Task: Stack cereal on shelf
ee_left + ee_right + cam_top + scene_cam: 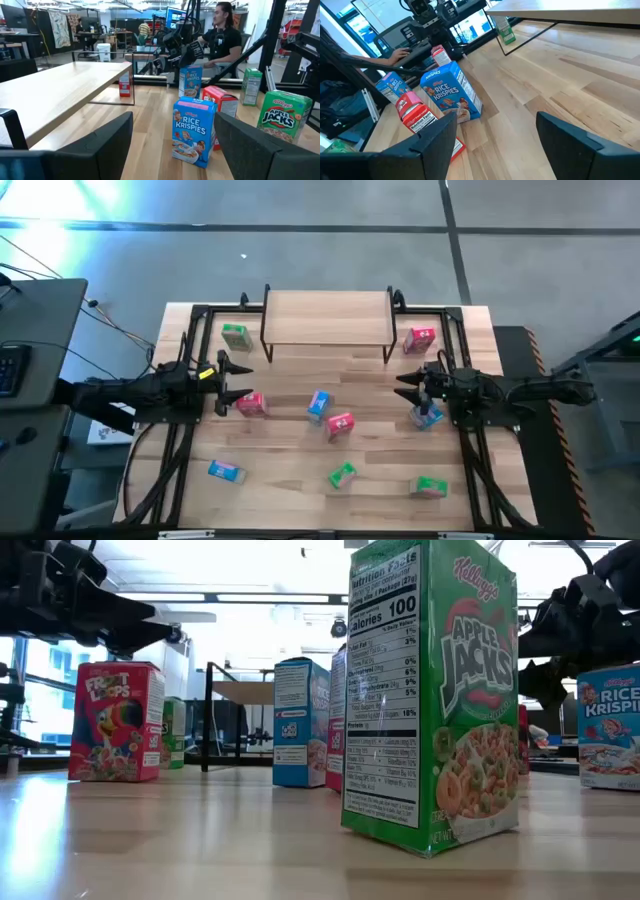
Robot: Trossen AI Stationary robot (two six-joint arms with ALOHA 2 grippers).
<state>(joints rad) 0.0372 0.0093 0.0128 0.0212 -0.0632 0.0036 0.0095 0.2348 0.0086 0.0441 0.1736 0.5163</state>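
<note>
Cardboard cereal boxes stand scattered over the wooden table, none on the shelf, which stands at the far edge. The left gripper hangs with fingers apart just left of a pink-red box. The right gripper, fingers likewise apart, hangs beside a blue box.

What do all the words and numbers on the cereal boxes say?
"Kellogg's APPLE JACKS" on the front of the green box.
"Nutrition Facts", "Calories 100" on that green box's side; the smaller print is too small to read.
"FROOT LOOPS" on the red box.
"RICE KRISPIES" on the blue box.
"RICE KRISPIES" on the blue box at the edge.
Other boxes' print is too blurred to read.
</note>
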